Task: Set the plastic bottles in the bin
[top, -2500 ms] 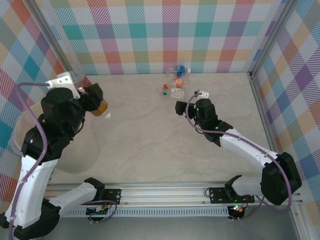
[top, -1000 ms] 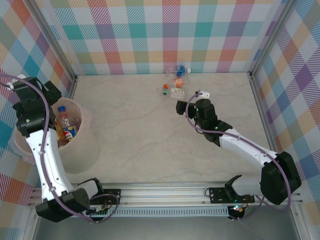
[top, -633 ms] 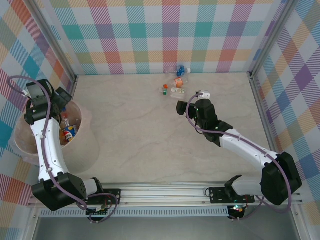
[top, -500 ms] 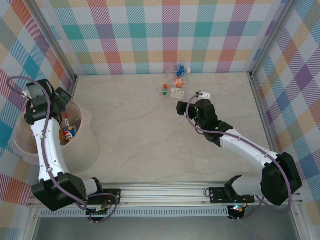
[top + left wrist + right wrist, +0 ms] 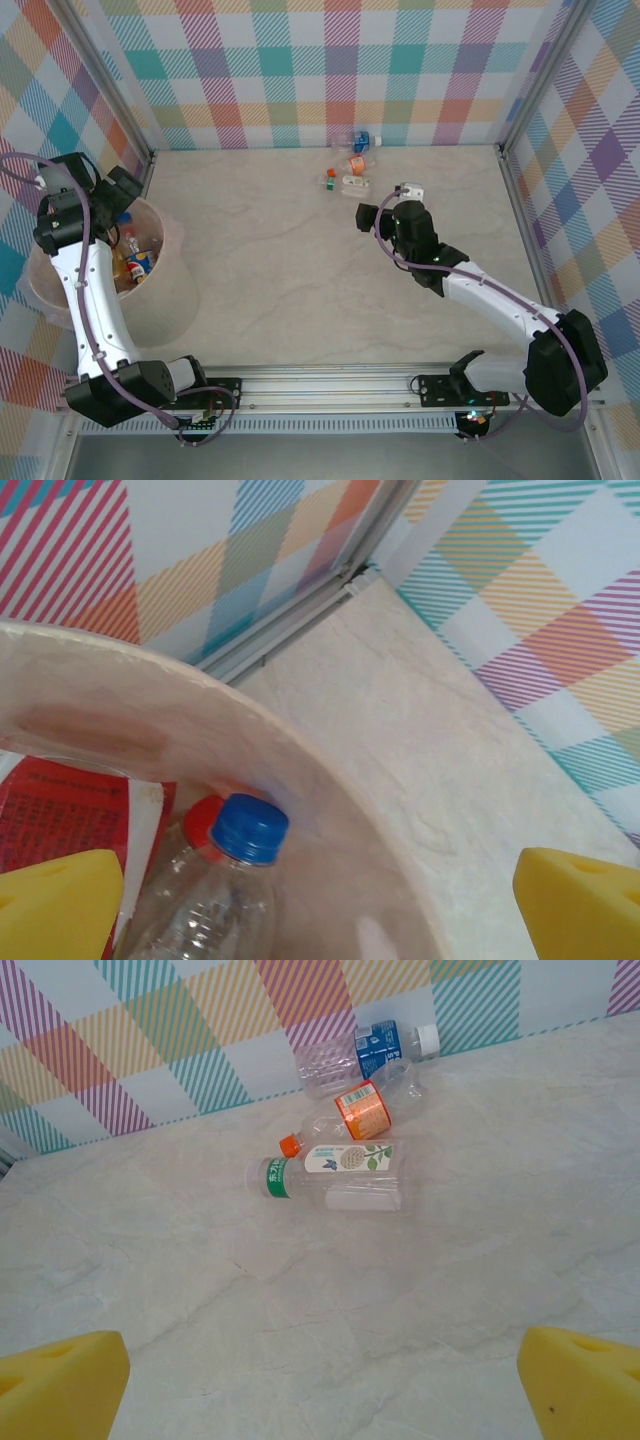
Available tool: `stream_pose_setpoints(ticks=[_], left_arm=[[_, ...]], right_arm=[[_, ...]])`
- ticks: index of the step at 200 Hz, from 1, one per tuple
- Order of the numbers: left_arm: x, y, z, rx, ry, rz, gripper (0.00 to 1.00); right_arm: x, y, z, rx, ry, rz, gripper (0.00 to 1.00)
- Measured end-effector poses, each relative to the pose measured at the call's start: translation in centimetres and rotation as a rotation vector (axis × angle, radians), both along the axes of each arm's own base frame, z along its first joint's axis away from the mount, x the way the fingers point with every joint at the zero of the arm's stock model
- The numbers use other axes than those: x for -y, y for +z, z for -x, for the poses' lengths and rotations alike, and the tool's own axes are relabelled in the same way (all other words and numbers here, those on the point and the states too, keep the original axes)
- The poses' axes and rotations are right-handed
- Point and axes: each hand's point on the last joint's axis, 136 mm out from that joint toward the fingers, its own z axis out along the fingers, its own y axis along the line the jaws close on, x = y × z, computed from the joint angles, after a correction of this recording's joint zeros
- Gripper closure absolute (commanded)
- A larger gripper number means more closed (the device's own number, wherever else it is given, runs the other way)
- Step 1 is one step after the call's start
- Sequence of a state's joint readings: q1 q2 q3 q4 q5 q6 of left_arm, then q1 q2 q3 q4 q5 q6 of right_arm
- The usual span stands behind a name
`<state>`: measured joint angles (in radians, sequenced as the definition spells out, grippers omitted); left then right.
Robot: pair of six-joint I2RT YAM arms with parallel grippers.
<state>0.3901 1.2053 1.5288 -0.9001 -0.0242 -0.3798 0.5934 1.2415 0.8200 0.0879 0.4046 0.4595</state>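
Right wrist: open right hand (image 5: 320, 1392) faces the green-capped clear plastic bottle (image 5: 335, 1176), probably light, crushable, slippery; best gripped mid-label.

table (image 5: 300, 270): pale beige marbled top | walls (image 5: 300, 60): pastel plaid panels along far, left and right edges | frame posts (image 5: 540, 80): metal, rising from far corners | rail (image 5: 330, 378): slotted aluminium, along near edge

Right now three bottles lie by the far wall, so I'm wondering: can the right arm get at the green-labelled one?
Probably yes. The right gripper is open and faces the green-labelled bottle with bare table between; the orange-labelled bottle lies just behind it.
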Motion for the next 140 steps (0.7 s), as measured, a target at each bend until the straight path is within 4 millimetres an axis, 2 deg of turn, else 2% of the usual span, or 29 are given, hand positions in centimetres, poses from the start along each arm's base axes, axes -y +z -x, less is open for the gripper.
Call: stream_pose_setpoints(ticks=[24,90,140], left_arm=[[2.4,1.4,-0.4,0.037,-0.073,0.015,0.0],[13.4,4.5,-3.0,0.125,-0.394,0.046,0.0],[20.7,4.6,-4.6,0.147,-0.602,0.091,0.0]], right_arm=[[0.3,0.0,-0.1,0.0,-0.007,-0.001,0.0],[1.8,-0.5,-0.5,-0.035,-0.021,-0.01,0.0],[3.6,-1.4,-1.0,-0.086,-0.014,-0.018,0.0]])
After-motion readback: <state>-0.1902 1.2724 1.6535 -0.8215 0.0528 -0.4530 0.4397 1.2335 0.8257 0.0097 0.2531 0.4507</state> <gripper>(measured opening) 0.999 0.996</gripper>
